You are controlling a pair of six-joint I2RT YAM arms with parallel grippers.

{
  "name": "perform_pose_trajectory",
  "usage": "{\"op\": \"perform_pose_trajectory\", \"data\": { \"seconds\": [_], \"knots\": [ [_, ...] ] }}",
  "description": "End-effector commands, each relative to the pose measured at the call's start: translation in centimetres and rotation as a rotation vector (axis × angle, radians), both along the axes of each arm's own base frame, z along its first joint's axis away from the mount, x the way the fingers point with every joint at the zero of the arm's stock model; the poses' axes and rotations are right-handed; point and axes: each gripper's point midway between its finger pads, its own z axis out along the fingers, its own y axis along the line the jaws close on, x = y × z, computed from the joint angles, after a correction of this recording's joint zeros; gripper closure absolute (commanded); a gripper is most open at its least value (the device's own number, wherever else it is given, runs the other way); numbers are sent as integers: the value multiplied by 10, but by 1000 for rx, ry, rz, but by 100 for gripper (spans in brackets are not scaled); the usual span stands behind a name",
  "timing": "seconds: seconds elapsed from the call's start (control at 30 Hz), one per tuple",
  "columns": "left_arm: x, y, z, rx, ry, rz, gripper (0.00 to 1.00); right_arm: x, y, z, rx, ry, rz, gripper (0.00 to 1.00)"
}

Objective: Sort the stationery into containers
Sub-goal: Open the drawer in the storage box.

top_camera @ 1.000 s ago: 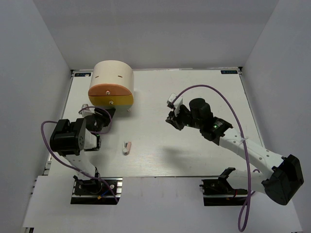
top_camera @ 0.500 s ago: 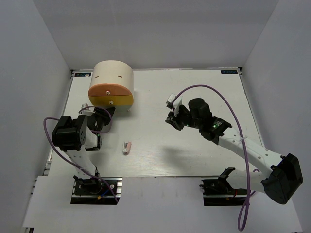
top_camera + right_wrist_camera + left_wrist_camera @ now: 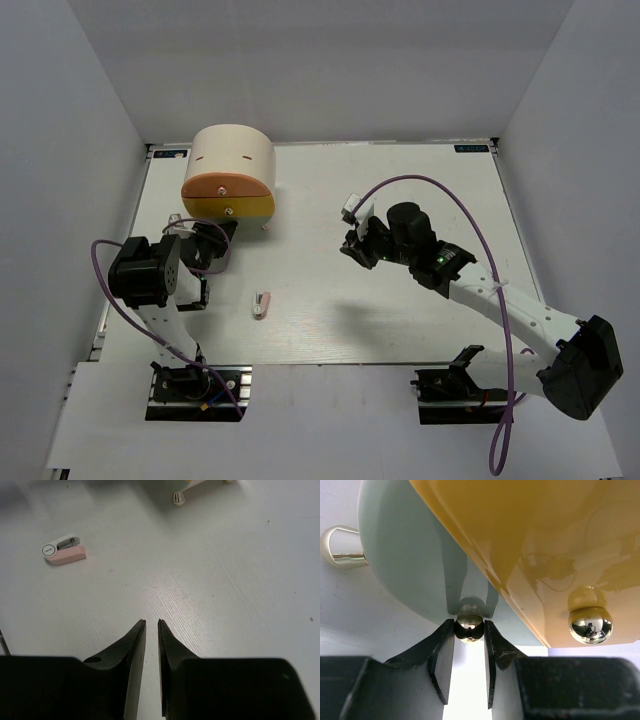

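Observation:
The cream cylindrical box (image 3: 233, 152) stands at the back left with an orange drawer (image 3: 222, 187) over a yellow drawer (image 3: 250, 208). In the left wrist view the yellow drawer (image 3: 530, 540) has its own shiny knob (image 3: 590, 625), and a pale grey drawer (image 3: 405, 565) lies under it. My left gripper (image 3: 469, 630) is shut on that grey drawer's small metal knob (image 3: 469, 628); it also shows in the top view (image 3: 207, 240). A stubby white-pink piece (image 3: 262, 304) lies on the table, and shows in the right wrist view (image 3: 64, 553). My right gripper (image 3: 151, 624) hovers above the table, empty, its jaws a thin gap apart. No highlighters or sticks show.
The white table (image 3: 400, 190) runs between grey walls. A cream foot of the box (image 3: 178, 498) shows at the top of the right wrist view, and another rounded foot (image 3: 340, 547) at the left of the left wrist view. The right arm (image 3: 480, 290) crosses the right half.
The left arm's elbow has shifted a little right and up while its gripper stays at the box's base. The right gripper has barely moved.

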Motion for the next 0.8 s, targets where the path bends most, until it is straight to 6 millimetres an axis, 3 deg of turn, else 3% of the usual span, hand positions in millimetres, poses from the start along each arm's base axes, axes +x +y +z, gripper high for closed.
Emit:
{"op": "perform_pose_trajectory", "data": {
  "seconds": [0.0,0.43,0.77],
  "knots": [
    [-1,1,12,10,-66,-2,73,-1,5,8,19,-24,24,78],
    [-23,-3,15,8,-72,-21,78,0,3,8,19,-24,19,78],
    [-51,-8,12,5,-60,-39,79,-2,4,8,20,-18,25,78]
  ]
}}
